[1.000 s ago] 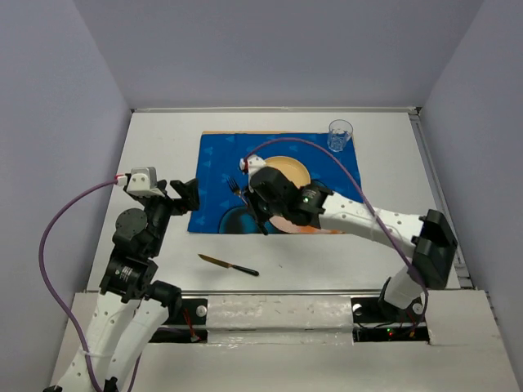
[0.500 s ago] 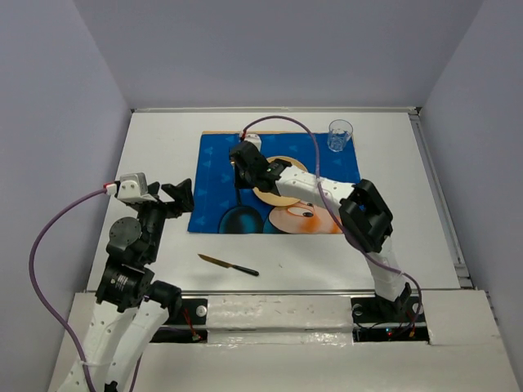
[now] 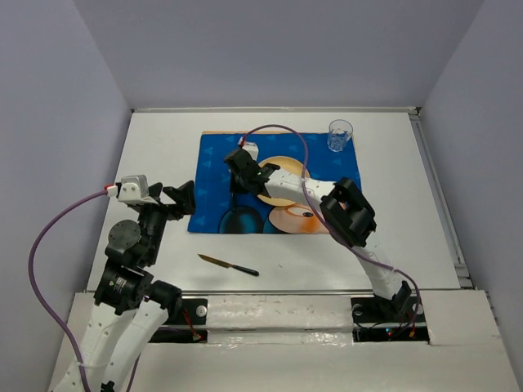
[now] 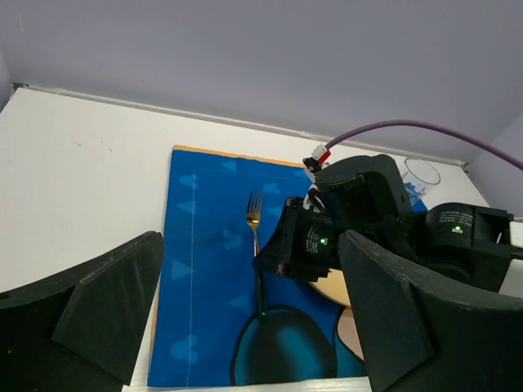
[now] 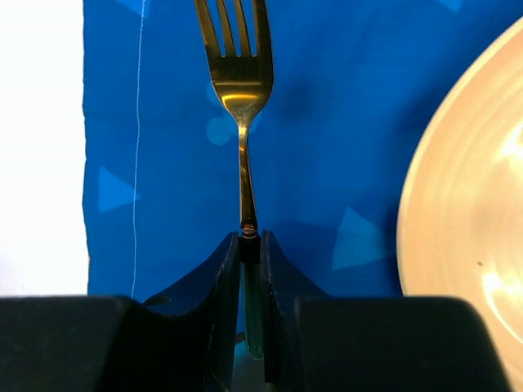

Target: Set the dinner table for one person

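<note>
right fingers pinched narrow on the fork neck, tines pointing away | right gripper over the blue mat, just left of the plate | left gripper jaws wide – holding nothing, by the mat's left edge | dinner table under everything – knife lies on it near the arms, glass at the mat's far-right corner

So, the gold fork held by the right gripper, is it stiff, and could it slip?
Probably stiff: the fork looks like thin polished metal and runs straight. It may slip or pivot, since the right gripper pinches only its narrow handle. Laid on the blue mat, it should lie flat, unlikely to roll.
</note>
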### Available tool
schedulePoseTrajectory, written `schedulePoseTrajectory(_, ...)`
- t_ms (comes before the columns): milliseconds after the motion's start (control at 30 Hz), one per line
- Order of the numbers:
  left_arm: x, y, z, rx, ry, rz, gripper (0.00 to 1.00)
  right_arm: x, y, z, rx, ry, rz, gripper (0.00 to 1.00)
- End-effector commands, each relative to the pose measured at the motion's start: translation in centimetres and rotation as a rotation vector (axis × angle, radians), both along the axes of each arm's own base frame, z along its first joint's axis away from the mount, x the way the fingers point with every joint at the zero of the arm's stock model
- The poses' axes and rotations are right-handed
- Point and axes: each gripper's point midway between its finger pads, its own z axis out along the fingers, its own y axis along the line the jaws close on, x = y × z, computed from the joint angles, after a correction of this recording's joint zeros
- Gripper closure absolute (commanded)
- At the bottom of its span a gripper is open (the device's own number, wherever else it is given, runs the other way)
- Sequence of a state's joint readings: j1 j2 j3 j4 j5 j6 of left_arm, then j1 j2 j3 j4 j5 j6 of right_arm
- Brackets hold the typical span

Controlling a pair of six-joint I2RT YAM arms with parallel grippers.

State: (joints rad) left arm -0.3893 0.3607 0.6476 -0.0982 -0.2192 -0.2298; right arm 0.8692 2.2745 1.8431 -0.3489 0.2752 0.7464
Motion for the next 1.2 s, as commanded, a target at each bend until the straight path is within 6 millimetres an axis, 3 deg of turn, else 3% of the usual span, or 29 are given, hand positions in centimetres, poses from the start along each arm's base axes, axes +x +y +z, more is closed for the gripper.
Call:
schedulePoseTrajectory(0, -0.2, 0.0, 1.3, -0.017, -0.044, 0.002, 0.01, 1.7, 1.4, 1.9, 0.089, -0.029, -0.034, 1.0)
schedulePoseTrajectory(100, -0.2, 0.0, 1.2, -0.016, -0.042, 0.002, 0.01, 2.1, 1.1, 0.7, 0.078, -0.012, -0.049, 1.0)
schedulePoseTrajectory(333, -0.1, 0.0, 1.1, -0.016, -0.038, 0.003, 0.01, 1.8, 0.9, 0.1, 0.066, 0.004, -0.045, 0.82)
schedulePoseTrajectory(367, -0.1, 0.0, 1.1, -0.016, -0.038, 0.003, 0.01, 1.7, 0.9, 0.4, 0.068, 0.0, -0.036, 0.77)
schedulePoseTrajectory(433, 0.0, 0.0, 1.0, -0.013, -0.035, 0.003, 0.01, 1.6, 1.0, 0.6, 0.07, 0.002, -0.029, 0.58)
schedulePoseTrajectory(567, 0.0, 0.1, 1.0, -0.012, -0.032, 0.008, 0.01, 1.5, 1.1, 2.7, 0.095, -0.02, -0.009, 0.56)
schedulePoseTrajectory(700, 0.2, 0.1, 0.9, -0.009, -0.028, 0.012, 0.01, 1.2, 0.9, 6.1, 0.128, -0.062, 0.015, 0.55)
schedulePoseTrajectory(767, 0.2, 0.2, 0.9, -0.007, -0.027, 0.017, 0.01, 0.4, 1.1, 9.4, 0.164, -0.119, 0.048, 0.55)
schedulePoseTrajectory(833, 0.3, 0.2, 0.8, -0.005, -0.023, 0.019, 0.01, -1.8, 0.8, 11.0, 0.168, -0.152, 0.107, 0.55)
schedulePoseTrajectory(867, 0.3, 0.2, 0.7, -0.005, -0.021, 0.022, 0.01, -3.2, 0.4, 9.6, 0.153, -0.151, 0.137, 0.55)
schedulePoseTrajectory(900, 0.3, 0.3, 0.7, -0.004, -0.02, 0.023, 0.01, -4.7, 0.5, 9.6, 0.135, -0.173, 0.185, 0.55)
schedulePoseTrajectory(933, 0.3, 0.2, 0.7, -0.005, -0.021, 0.022, 0.01, -6.0, 0.2, 11.2, 0.15, -0.2, 0.214, 0.55)
schedulePoseTrajectory(967, 0.4, 0.2, 0.7, -0.004, -0.02, 0.022, 0.01, -7.1, 0.1, 11.0, 0.144, -0.211, 0.249, 0.55)
schedulePoseTrajectory(1000, 0.4, 0.2, 0.7, -0.004, -0.018, 0.022, 0.01, -9.9, -0.2, 8.3, 0.086, -0.183, 0.336, 0.55)
schedulePoseTrajectory(1067, 0.5, 0.2, 0.7, -0.003, -0.019, 0.023, 0.01, -13.1, -0.2, 8.0, 0.069, -0.189, 0.439, 0.55)
schedulePoseTrajectory(1100, 0.6, 0.2, 0.6, -0.002, -0.016, 0.023, 0.01, -14.9, -1.1, 5.8, 0.006, -0.175, 0.511, 0.55)
schedulePoseTrajectory(1167, 0.7, 0.3, 0.5, -0.001, -0.013, 0.028, 0.01, -19.3, -0.7, 4.4, -0.026, -0.158, 0.646, 0.54)
